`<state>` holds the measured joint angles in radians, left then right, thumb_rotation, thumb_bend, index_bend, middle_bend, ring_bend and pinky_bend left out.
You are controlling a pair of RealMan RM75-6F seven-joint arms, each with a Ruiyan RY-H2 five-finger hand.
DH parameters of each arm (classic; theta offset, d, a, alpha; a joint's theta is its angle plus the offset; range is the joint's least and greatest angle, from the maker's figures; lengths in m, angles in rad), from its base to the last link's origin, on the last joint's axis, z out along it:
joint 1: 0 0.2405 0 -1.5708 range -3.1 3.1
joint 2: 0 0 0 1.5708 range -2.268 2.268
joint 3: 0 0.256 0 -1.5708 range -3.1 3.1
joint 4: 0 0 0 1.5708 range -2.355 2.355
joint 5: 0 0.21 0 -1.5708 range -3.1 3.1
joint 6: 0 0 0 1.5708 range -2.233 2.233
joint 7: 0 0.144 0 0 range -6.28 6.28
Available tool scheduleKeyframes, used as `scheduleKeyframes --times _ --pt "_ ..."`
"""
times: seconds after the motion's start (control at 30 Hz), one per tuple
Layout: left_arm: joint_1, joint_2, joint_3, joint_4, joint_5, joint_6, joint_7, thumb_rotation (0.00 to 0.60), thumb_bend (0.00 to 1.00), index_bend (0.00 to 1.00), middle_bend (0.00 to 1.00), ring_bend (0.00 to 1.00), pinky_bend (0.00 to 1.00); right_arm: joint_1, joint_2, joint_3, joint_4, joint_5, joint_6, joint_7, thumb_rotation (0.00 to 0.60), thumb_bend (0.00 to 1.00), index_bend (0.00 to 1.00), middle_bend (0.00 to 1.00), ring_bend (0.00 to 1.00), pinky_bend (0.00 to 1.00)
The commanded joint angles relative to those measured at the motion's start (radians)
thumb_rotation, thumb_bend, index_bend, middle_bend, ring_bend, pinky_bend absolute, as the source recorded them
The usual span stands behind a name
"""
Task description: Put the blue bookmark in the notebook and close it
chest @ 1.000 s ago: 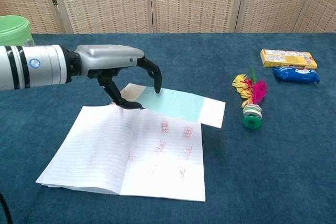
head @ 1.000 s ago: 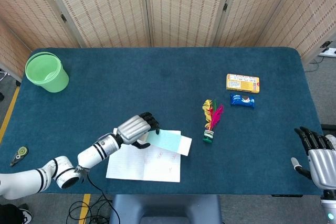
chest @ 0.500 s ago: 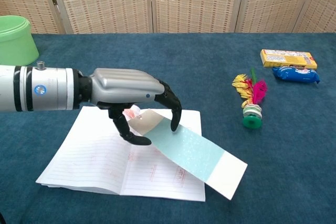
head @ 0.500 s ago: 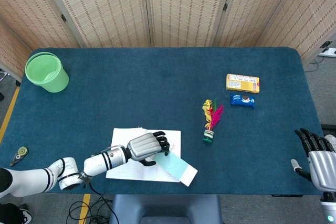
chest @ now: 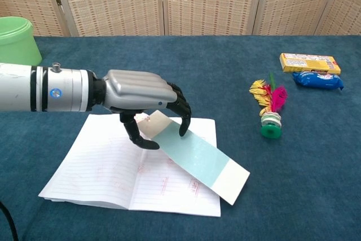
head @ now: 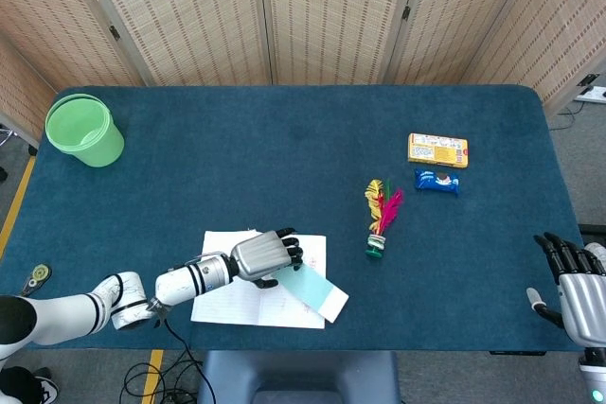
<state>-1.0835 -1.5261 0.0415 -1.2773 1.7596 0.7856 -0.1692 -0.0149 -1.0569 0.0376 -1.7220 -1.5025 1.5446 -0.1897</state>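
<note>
Head view
Left hand (head: 265, 256): pinches the bookmark (head: 312, 289) by its upper end, over the open notebook (head: 248, 296).
Bookmark: pale blue strip with a white lower end, slanting past the notebook's right edge.
Right hand (head: 576, 283): at the table's (head: 284, 139) right edge, fingers spread, holding nothing.

Chest view
Left hand (chest: 145, 94): thumb and fingers pinch the bookmark (chest: 198, 158).
Bookmark: tan top, blue middle, white tip overhanging the lined notebook (chest: 107, 167).

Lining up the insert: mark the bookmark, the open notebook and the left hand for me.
bookmark (chest: 197, 159), chest view, on its light blue middle section
notebook (chest: 96, 167), chest view, on the bare left page
left hand (chest: 148, 97), chest view, on the silver back of the hand
</note>
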Motion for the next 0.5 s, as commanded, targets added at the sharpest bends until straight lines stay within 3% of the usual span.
scheduleKeyframes --times 0.03,0.17,0.33,0.5 --pt "-0.001 -0.004 0.005 0.016 -0.014 -0.012 0.020 0.600 0.36 0.38 0.46 0.23 0.16 0.000 0.000 0.001 0.001 0.000 -0.001 0.002 0.600 0.21 0.14 0.13 0.18 0.22" --pt "0.001 0.009 0.001 0.015 -0.044 -0.035 0.069 0.600 0.36 0.35 0.40 0.22 0.16 0.002 0.000 0.002 0.002 -0.001 -0.002 0.003 0.600 0.21 0.14 0.13 0.18 0.22" --pt "0.020 0.038 -0.024 -0.028 -0.127 -0.066 0.137 0.600 0.36 0.26 0.17 0.06 0.16 0.003 0.001 0.002 0.003 -0.003 -0.003 0.005 0.600 0.21 0.14 0.13 0.20 0.22" --pt "0.058 0.065 -0.049 -0.081 -0.197 -0.040 0.142 0.600 0.36 0.22 0.15 0.05 0.16 0.001 -0.001 0.002 0.007 -0.004 0.001 0.010 0.600 0.21 0.14 0.13 0.20 0.22"
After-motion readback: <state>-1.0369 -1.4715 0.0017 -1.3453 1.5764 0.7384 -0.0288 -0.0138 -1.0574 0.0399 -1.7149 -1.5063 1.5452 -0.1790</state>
